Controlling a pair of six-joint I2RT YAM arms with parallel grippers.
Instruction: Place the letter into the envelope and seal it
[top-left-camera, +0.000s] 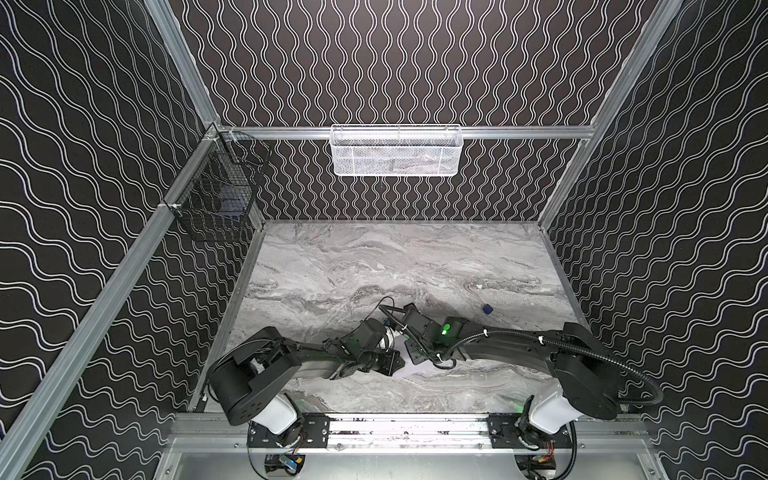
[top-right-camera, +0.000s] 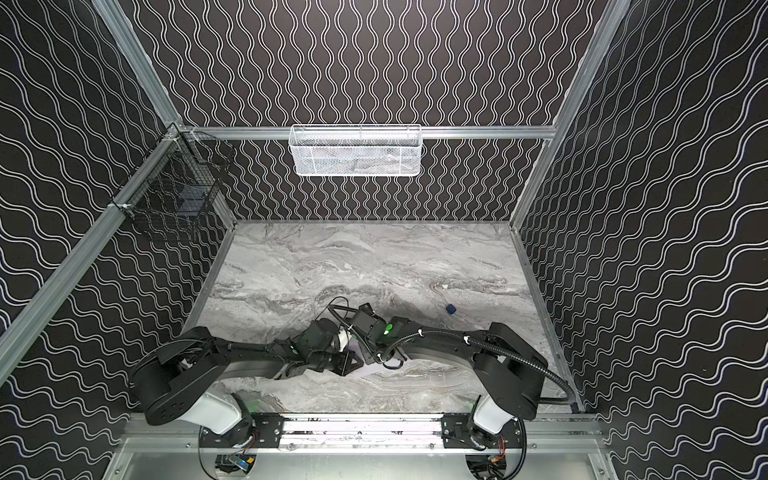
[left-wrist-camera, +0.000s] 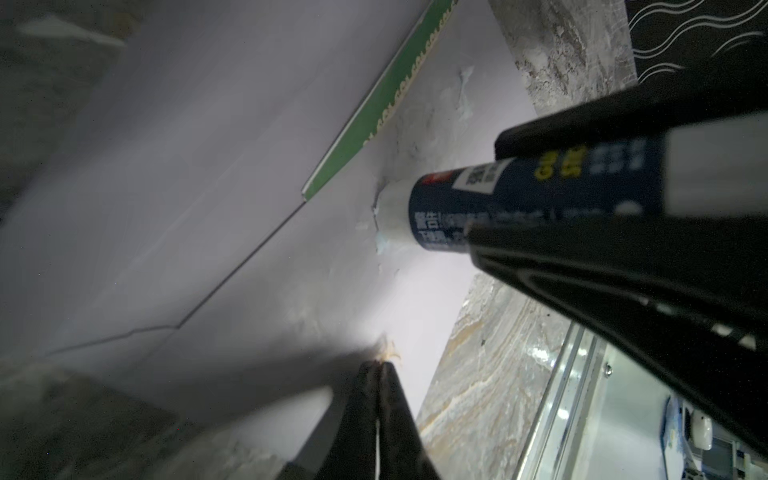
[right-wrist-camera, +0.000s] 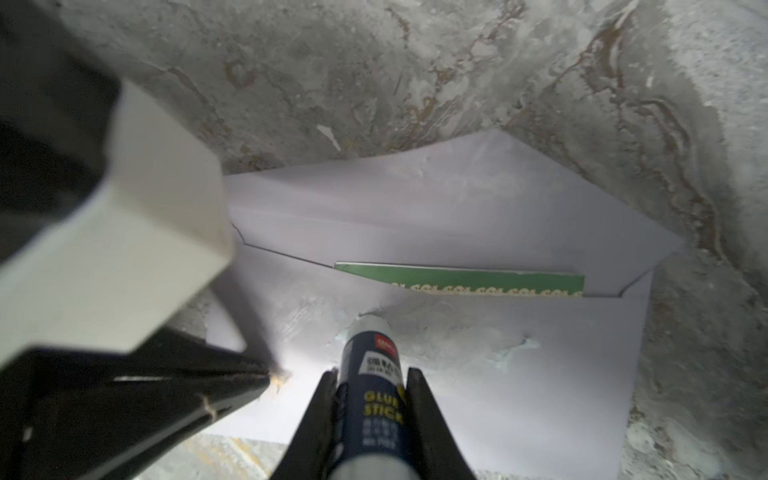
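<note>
Black right fingers (right-wrist-camera: 428, 415) fill the foreground of the right wrist view, clamped on a dark blue glue stick (right-wrist-camera: 374, 399) with yellow lettering. The stick's white tip touches the body of the plain pale lavender-white paper envelope (right-wrist-camera: 519, 374), just beside the pocket mouth. Whitish smears spread over the paper around the tip.

Also black, the left fingers (right-wrist-camera: 187, 386) are pressed together, tips resting on the envelope near its edge, just beside the glue stick.

Envelope lies flat on the grey marble-patterned tabletop (right-wrist-camera: 415, 62), triangular flap open and spread on the surface. White paper letter (right-wrist-camera: 478, 280) with a green patterned border sits inside the pocket; only a green strip shows at the mouth.

Both top views: the two arms meet near the front middle of the tabletop and cover almost all of the envelope. Small dark blue object (top-left-camera: 487, 308) lies well apart from them, toward the right. White mesh basket (top-left-camera: 395, 149) hangs on the back rail, black wire basket (top-left-camera: 216, 195) on the left rail.
</note>
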